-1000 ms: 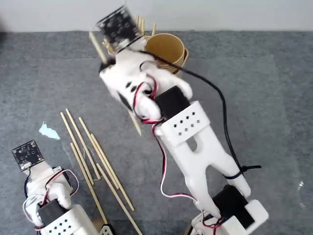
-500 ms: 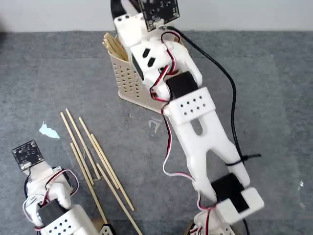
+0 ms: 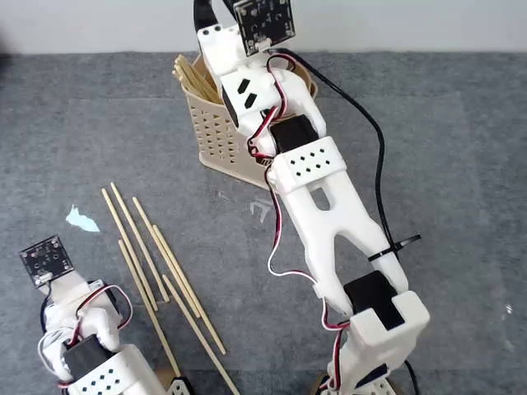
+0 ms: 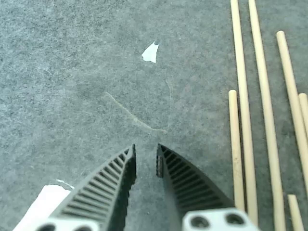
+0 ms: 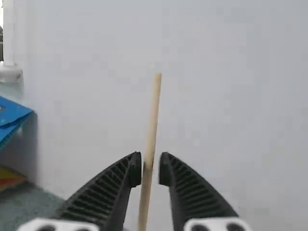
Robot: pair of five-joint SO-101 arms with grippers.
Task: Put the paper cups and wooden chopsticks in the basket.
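Grey felt mat over the table, plain white wall behind.

Right gripper: jaws drawn nearly together on one wooden chopstick. The stick stands between the toothed faces, pressed to one face, with a thin sliver of gap at the other. Its free end pokes up past the tips against the wall. A blue object sits at the edge of that wrist view.

Left gripper: jaws narrowly apart, nothing between them, only bare mat in the gap. It is low over the mat at the near corner of the table.

Outward from the right jaws: the right arm stretches from its base at the near edge across the table, with its wrist raised over the basket. The basket is cream, perforated, upright, at the far side of the mat near the wall. A bundle of chopsticks leans in the basket's corner, ends sticking above the rim.

Outward from the left jaws: a small white scrap lies ahead of the tips. Several loose chopsticks lie flat beside the gripper, roughly parallel, between the left arm and the right arm, well apart from the basket.
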